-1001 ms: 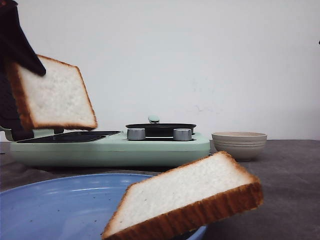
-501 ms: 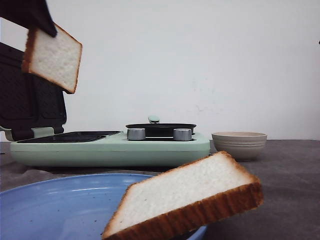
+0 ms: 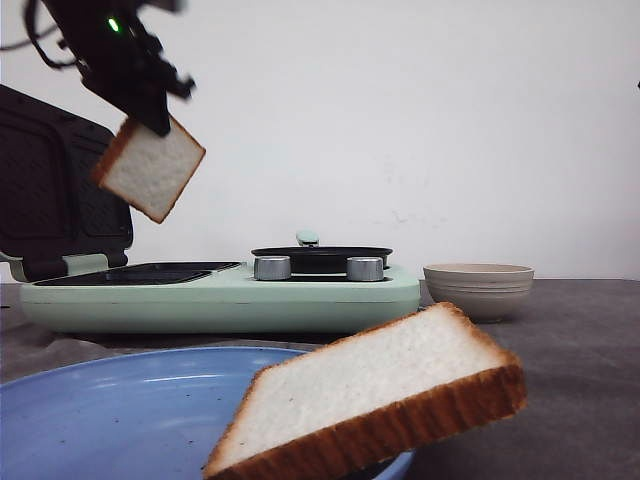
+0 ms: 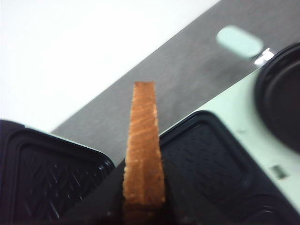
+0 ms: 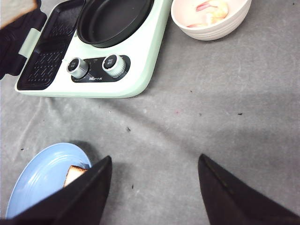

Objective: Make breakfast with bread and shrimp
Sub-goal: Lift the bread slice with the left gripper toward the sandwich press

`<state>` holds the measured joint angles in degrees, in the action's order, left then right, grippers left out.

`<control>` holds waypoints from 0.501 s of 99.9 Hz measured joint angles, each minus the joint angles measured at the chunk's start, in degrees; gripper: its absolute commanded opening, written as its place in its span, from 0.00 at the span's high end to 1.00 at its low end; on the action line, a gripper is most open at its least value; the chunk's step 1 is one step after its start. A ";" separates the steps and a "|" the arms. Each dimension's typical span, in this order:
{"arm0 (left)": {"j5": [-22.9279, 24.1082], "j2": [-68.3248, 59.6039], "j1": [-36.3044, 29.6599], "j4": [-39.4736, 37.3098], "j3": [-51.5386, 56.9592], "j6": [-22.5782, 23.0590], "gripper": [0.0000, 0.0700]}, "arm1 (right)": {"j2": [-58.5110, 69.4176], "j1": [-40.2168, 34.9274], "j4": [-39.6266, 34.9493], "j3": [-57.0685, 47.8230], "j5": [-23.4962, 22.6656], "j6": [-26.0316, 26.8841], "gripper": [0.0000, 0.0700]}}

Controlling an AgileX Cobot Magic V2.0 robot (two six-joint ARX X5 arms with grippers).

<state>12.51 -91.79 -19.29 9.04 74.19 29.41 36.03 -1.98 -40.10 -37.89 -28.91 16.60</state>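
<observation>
Bread comes in two slices. One slice (image 3: 149, 169) hangs in the air, tilted on a corner, pinched at its top edge by the left gripper (image 3: 150, 118), whose fingers are clamped on the crust. It sits above the ridged grill plate (image 3: 140, 273) of the pale green breakfast maker (image 3: 220, 297), just in front of the raised black lid (image 3: 55, 190), with open air between its lower corner and the plate. The other slice (image 3: 375, 395) leans over the near rim of the blue plate (image 3: 110, 410), its crust edge jutting past the rim. The right gripper (image 5: 152, 187) hovers above bare grey cloth, fingers wide apart. A beige bowl (image 5: 212, 18) beside the maker holds pinkish pieces, probably shrimp (image 5: 211, 8), though the view is small.
</observation>
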 measured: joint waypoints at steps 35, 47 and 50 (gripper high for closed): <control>5.40 -8.20 -0.68 -4.98 0.00 8.68 1.00 | 0.00 0.00 -0.13 0.00 0.42 -1.14 0.49; 5.46 -9.27 -0.81 -6.34 0.00 9.53 1.00 | 0.00 0.00 -0.90 0.00 0.42 -1.38 0.49; 5.51 -9.46 -0.85 -6.51 0.00 9.68 1.00 | 0.00 0.00 -0.98 0.00 0.42 -1.38 0.49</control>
<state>18.02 -101.25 -20.14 2.52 74.19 39.09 36.03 -1.98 -41.08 -37.89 -28.49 15.22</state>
